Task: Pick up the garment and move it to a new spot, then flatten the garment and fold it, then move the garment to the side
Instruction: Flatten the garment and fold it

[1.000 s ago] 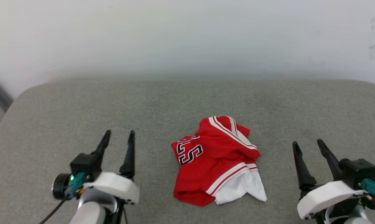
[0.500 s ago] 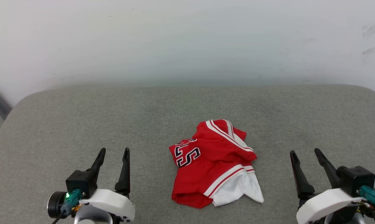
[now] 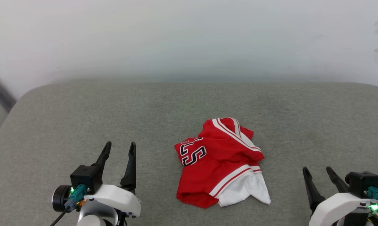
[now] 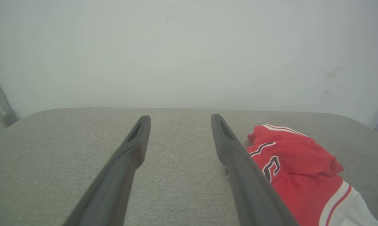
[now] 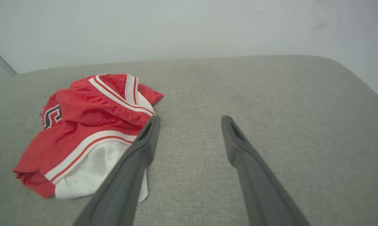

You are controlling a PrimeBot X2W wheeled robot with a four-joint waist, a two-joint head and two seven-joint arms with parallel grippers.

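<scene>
As neither arm has anything in it, I judge we are at the very first step – the pick-up that comes ahead of moving, flattening and folding. The left fingers (image 3: 131,160) stand spread wide and empty above the grey padded bench (image 3: 82,110), well apart from the shirt (image 3: 218,163) and on its left. The right fingers (image 3: 310,187) are just as wide and just as empty, low at the near right corner of the head view and likewise clear of the cloth. The shirt lies between the two arms, a little right of the middle of the bench and towards its near side, touching nothing but the padding. It is a crumpled red heap, doubled over on itself. Part of the black, white-edged lettering shows on its left side, red-and-white striped trim runs across the top fold and the lower part, and a white flap pokes out at the near right corner. For the next move I would bring one arm in over the heap, most likely the right since the white flap and trim face it, and close on a raised fold rather than a flat patch. Thin, slippery cloth like this may drag or come up only in part – I would lift slowly and watch what trails.
</scene>
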